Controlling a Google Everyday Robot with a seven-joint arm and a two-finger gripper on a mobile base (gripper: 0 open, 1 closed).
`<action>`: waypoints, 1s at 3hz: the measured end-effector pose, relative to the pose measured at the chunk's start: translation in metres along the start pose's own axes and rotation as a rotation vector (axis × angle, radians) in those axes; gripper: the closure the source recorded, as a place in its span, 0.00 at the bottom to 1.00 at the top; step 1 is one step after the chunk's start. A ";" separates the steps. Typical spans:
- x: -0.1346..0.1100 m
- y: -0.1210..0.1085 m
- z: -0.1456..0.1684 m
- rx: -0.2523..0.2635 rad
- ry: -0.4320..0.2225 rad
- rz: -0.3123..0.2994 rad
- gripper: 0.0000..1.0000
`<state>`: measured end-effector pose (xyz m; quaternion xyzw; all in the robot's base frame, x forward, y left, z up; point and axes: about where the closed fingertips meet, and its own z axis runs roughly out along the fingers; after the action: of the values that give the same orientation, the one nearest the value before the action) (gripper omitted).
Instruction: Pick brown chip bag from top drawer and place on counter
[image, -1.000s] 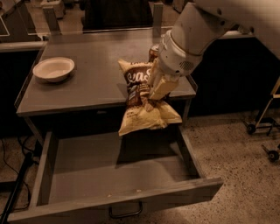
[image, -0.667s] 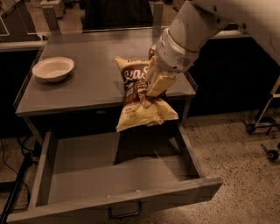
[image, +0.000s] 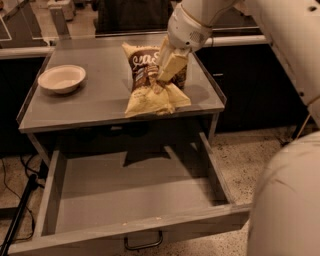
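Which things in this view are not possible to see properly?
Camera view:
- Lettering on the brown chip bag: partly covered by the end effector, which pinches it above the counter.
- Top drawer, right front corner: hidden by the robot's pale body.

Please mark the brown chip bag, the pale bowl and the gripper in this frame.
brown chip bag (image: 150, 100), camera view, on its pale lower part.
bowl (image: 62, 78), camera view, in its hollow.
gripper (image: 161, 80), camera view, between its fingertips, pinching the bag's middle over the counter (image: 95, 105).
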<state>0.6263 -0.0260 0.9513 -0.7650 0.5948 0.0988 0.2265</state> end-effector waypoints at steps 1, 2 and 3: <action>-0.022 -0.013 0.003 -0.028 -0.034 -0.027 1.00; -0.034 -0.021 0.008 -0.043 -0.052 -0.038 1.00; -0.044 -0.027 0.015 -0.055 -0.069 -0.044 1.00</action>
<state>0.6420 0.0239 0.9632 -0.7800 0.5667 0.1363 0.2278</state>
